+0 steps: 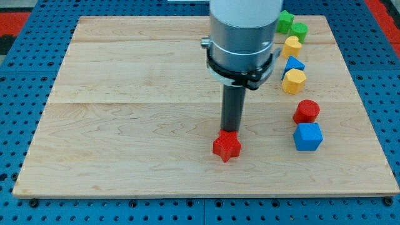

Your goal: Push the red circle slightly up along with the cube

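Observation:
The red circle (307, 111) lies on the wooden board (125, 125) at the view's right. The blue cube (307, 136) sits just below it, touching or nearly touching. My tip (230, 132) stands near the board's middle, at the top edge of a red star (227, 146). The tip is well to the left of the red circle and the blue cube.
A column of blocks runs up the right side: a yellow hexagon (293, 81), a blue triangle-like block (293, 64), a yellow block (291, 45), and two green blocks (299, 30) (285, 20) at the top. The arm's grey body (242, 37) hides part of the board's top.

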